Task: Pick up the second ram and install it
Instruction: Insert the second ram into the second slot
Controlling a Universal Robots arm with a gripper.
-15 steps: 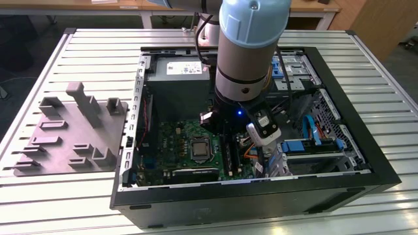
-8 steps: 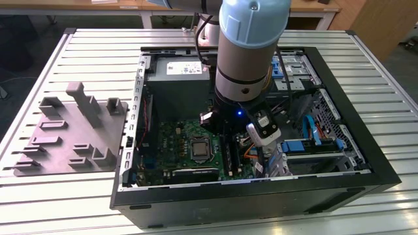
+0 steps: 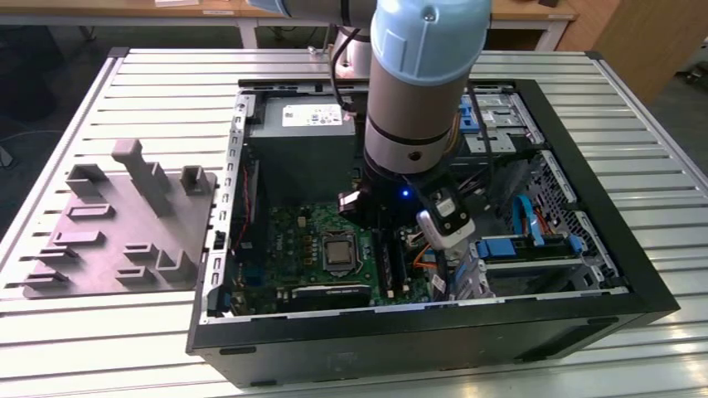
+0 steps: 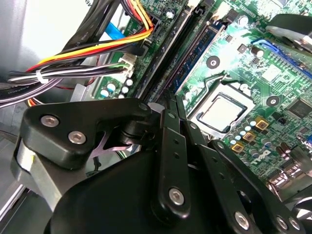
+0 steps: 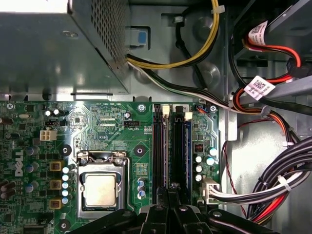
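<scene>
Ribbed metal surface (image 3: 111,348), open black case (image 3: 443,336): jaws closed on dark blue-black second ram (image 4: 195,54) beside silver processor (image 4: 222,112); a tilt while seating could jam it.

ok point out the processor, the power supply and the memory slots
processor (image 5: 100,190), first wrist view, middle of its metal lid
power supply (image 3: 290,153), exterior view, its grey top face
memory slots (image 5: 159,146), first wrist view, the black slot nearest the processor
</scene>
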